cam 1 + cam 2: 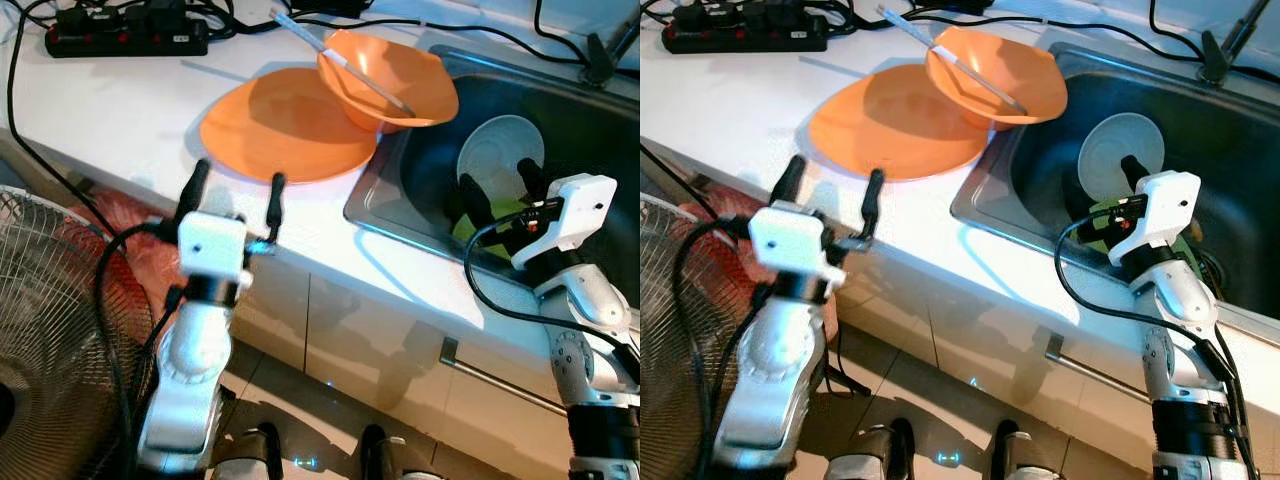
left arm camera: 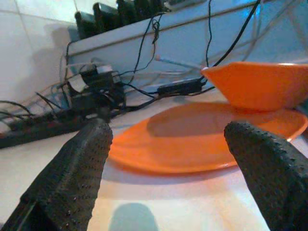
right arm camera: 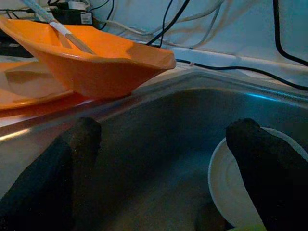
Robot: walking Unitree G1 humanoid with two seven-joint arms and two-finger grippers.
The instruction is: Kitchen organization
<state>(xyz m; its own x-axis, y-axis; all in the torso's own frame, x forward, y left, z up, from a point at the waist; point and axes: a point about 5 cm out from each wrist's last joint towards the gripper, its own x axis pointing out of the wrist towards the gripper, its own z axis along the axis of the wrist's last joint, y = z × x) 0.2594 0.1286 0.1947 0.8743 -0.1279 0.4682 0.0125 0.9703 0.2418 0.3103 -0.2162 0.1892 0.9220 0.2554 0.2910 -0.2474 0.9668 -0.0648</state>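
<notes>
No text, label, brand, number or sign can be read anywhere in these views. The black power strip (image 1: 125,38) at the back of the white bench (image 1: 100,120) shows small red marks, too small to make out, and the thin white-and-grey utensil (image 1: 340,62) lying across the orange plastic bowl (image 1: 400,85) carries no legible print.

My head views are bright and sharp, with the white glossy countertop (image 1: 120,110) nearly washed out. The deep steel sink (image 1: 1240,190) sits in shade. Both wrist views look soft, and the nearest black fingertips (image 2: 72,173) are blurred.
</notes>
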